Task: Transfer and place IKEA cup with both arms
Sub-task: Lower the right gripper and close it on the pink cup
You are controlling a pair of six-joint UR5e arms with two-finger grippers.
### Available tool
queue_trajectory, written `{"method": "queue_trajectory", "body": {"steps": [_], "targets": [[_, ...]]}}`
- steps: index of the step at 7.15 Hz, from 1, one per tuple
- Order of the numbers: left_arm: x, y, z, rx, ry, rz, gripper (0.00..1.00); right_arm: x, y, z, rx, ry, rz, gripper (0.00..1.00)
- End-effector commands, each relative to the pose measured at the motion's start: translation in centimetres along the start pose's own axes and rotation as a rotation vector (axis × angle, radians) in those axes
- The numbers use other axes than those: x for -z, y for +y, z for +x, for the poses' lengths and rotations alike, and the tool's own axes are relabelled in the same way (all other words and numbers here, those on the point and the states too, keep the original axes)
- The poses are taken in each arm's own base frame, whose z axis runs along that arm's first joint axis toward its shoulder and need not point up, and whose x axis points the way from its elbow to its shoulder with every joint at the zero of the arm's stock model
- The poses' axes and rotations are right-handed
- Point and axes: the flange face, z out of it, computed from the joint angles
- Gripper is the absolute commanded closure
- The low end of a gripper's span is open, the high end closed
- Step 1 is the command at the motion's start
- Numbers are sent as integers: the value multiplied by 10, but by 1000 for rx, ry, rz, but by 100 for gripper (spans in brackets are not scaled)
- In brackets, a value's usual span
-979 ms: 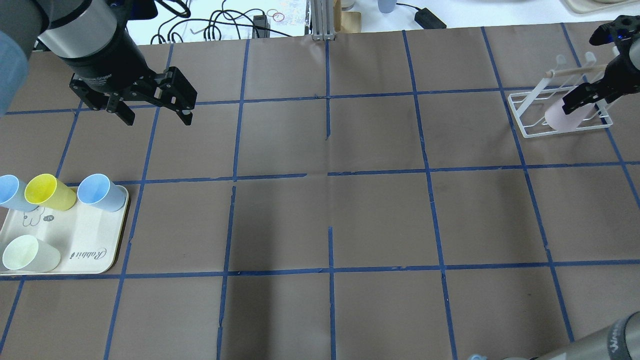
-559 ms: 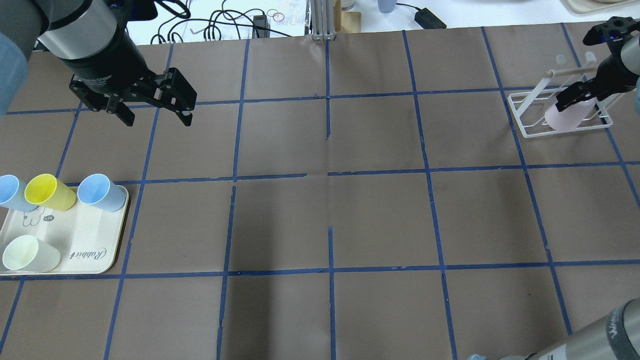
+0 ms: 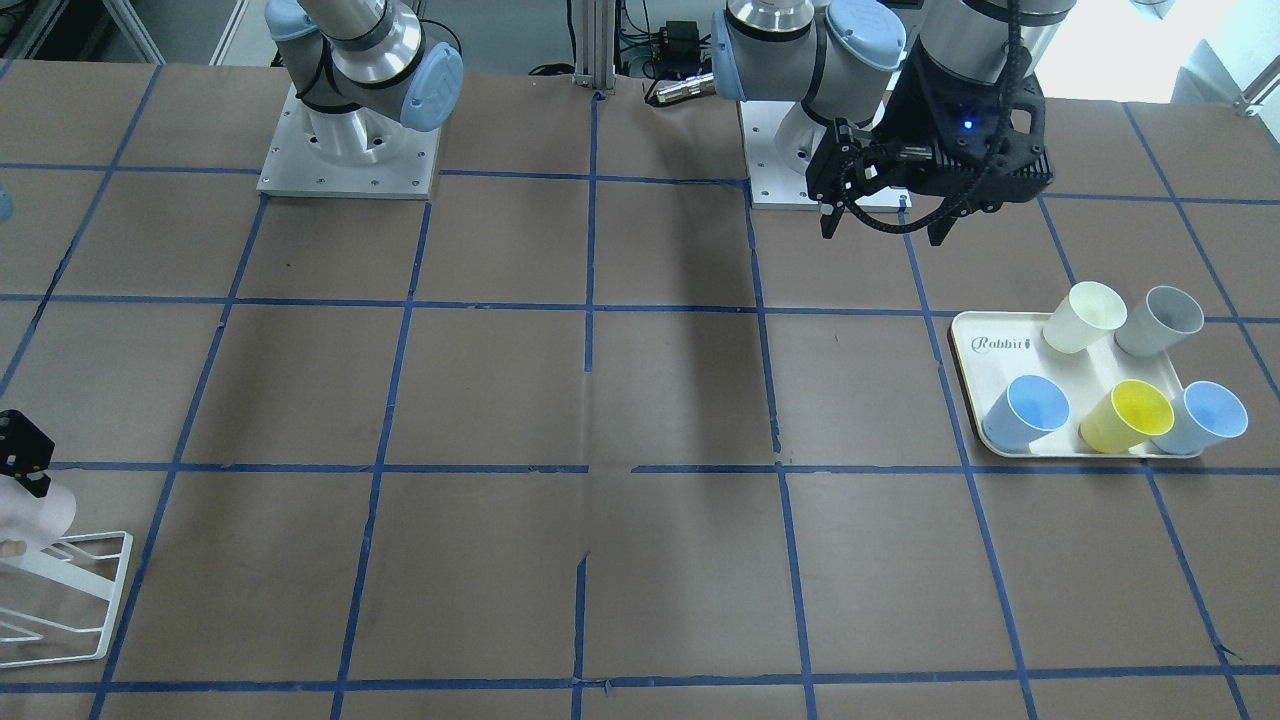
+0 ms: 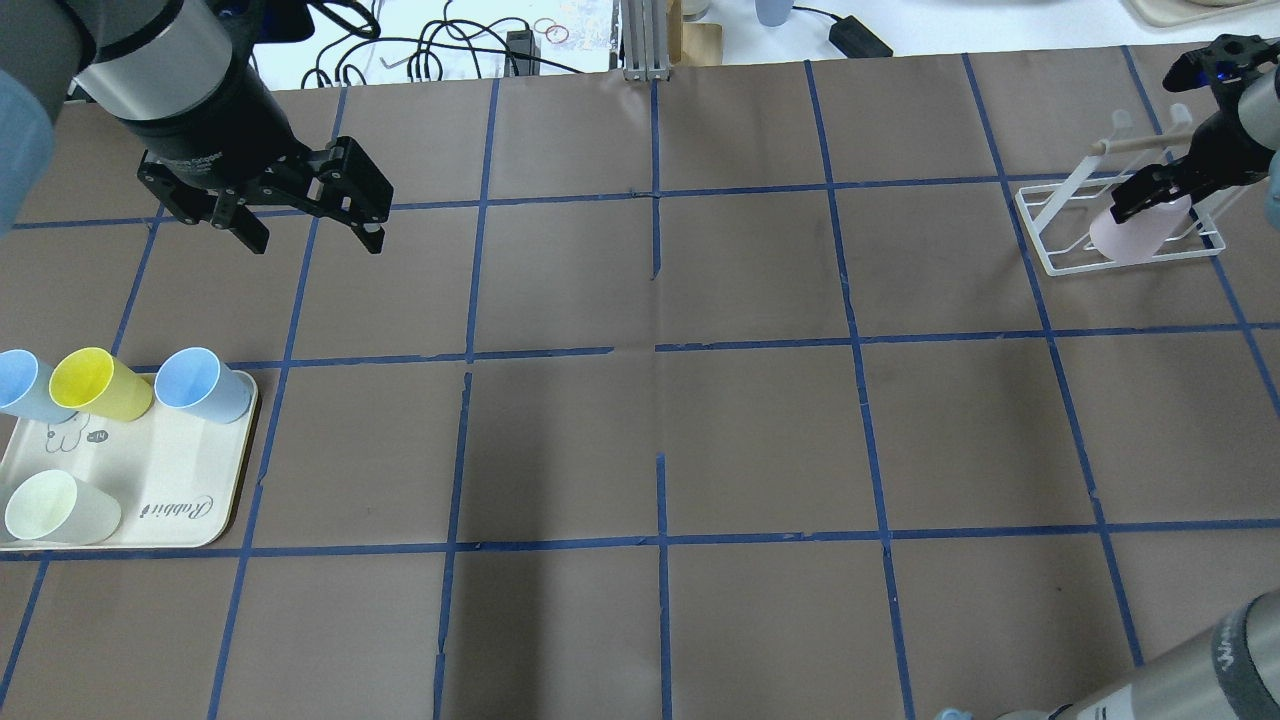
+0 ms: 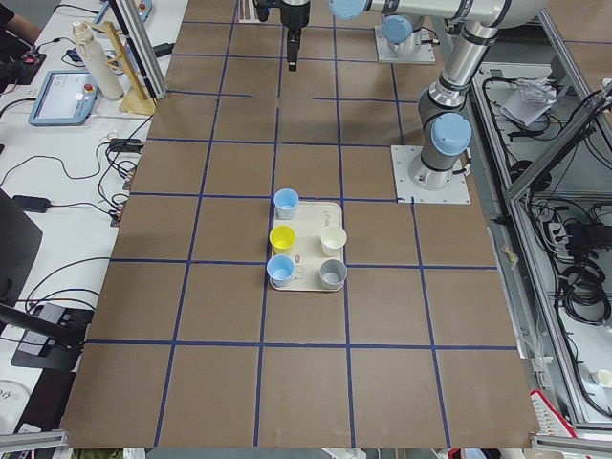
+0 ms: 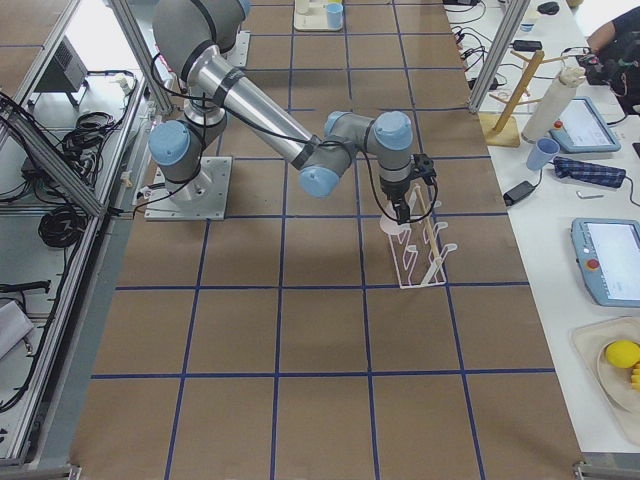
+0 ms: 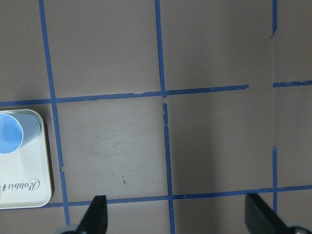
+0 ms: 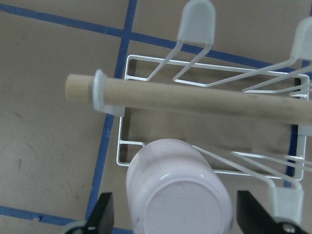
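Observation:
The pale pink IKEA cup sits upside down on a peg of a white wire rack at the far right. In the right wrist view its base lies between the two fingertips, with gaps on both sides. My right gripper is open and hovers just over the cup. It also shows at the left edge of the front view. My left gripper is open and empty above the far left of the table, also seen in the front view.
A cream tray at the near left holds two light blue cups, a yellow cup and a cream-white cup; the front view also shows a grey cup. The rack has a wooden dowel across its top.
My right gripper has shifted slightly left over the pink cup and stays open. The left arm has hardly moved.

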Motion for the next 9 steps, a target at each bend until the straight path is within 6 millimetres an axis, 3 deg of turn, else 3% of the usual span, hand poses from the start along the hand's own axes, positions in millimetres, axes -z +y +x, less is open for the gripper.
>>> {"method": "queue_trajectory", "body": {"steps": [1,3,4,6,9], "targets": [[0,0,0,0,0,-1,0,0,0,0,0,0,0,23],[0,0,0,0,0,1,0,6,0,0,2,10,5,72],[0,0,1,-2,0,1,0,8,-1,0,4,15,4,87],[0,0,0,0,0,1,0,12,-3,1,11,24,5,100],[1,0,0,0,0,2,0,38,-12,8,13,43,-1,100]]}}
